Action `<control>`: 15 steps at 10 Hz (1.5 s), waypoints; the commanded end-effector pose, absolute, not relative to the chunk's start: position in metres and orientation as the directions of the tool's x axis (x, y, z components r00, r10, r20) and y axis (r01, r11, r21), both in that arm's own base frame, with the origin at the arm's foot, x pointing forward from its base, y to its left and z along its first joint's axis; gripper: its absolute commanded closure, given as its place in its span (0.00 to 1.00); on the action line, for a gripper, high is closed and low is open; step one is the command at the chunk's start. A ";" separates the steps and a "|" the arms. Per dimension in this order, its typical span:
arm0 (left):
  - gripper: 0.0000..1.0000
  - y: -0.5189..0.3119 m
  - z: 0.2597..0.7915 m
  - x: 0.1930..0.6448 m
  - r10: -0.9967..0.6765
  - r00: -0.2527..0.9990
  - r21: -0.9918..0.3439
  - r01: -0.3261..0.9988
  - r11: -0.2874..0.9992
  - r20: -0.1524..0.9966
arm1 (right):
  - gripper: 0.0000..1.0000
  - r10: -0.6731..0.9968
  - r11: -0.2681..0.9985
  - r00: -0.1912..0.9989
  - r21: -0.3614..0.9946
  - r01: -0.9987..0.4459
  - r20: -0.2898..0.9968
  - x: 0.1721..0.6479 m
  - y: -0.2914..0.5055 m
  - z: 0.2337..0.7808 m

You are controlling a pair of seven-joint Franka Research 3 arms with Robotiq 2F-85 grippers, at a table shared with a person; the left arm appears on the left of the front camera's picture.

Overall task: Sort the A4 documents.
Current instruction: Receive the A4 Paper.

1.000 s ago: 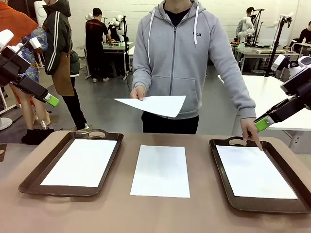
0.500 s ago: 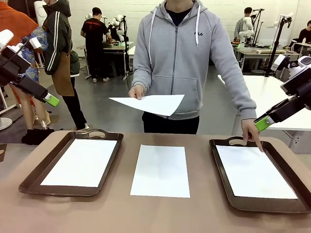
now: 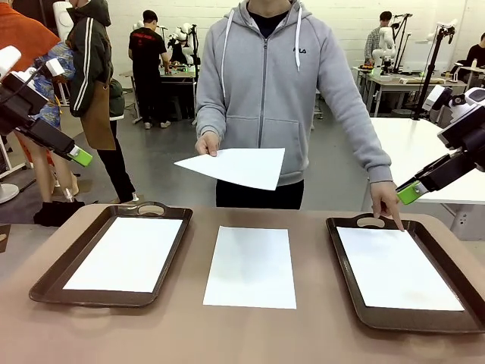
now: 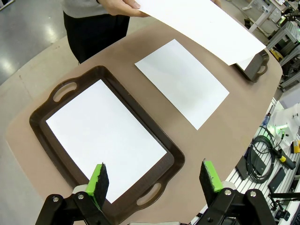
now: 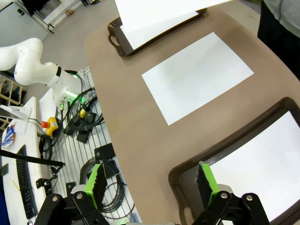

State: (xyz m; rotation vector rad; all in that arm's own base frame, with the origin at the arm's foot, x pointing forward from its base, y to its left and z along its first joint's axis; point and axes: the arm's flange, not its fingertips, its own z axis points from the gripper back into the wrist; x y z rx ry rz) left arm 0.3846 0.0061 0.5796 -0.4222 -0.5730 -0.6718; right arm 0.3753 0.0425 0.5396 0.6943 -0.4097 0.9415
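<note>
Both tools hang over the table's ends, the left gripper and the right gripper, green pads spread apart and gripping nothing. Thin white paper A4 documents lie flat: one on the brown tabletop, one in each dark brown handled tray beside it. A fourth sheet is held in the person's hand.

Clipped at the front view's right edge: near right corner of the right tray. Covered by the person's held sheet in the left wrist view: most of that tray, bar one handled end; sheet itself cut by the top edge. Hidden under it in the right wrist view: much of the left tray. Cut by the front view's side edges: both arms behind the left pincer and right pincer.
</note>
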 end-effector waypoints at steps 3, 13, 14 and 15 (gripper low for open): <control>0.00 0.006 0.579 0.382 -0.457 0.639 -0.182 0.683 0.708 0.618 | 0.00 0.597 0.405 0.540 0.358 -0.841 0.593 0.375 0.043 0.539; 0.00 0.006 0.579 0.382 -0.457 0.639 -0.182 0.683 0.708 0.618 | 0.00 0.355 0.376 0.804 0.715 -0.590 0.477 0.446 0.102 0.504; 0.00 0.006 0.579 0.382 -0.457 0.639 -0.182 0.683 0.708 0.618 | 0.00 0.315 0.365 0.841 0.762 -0.534 0.439 0.461 0.108 0.498; 0.00 0.006 0.579 0.382 -0.457 0.639 -0.182 0.683 0.708 0.618 | 0.00 0.269 0.344 0.884 0.820 -0.458 0.381 0.479 0.115 0.490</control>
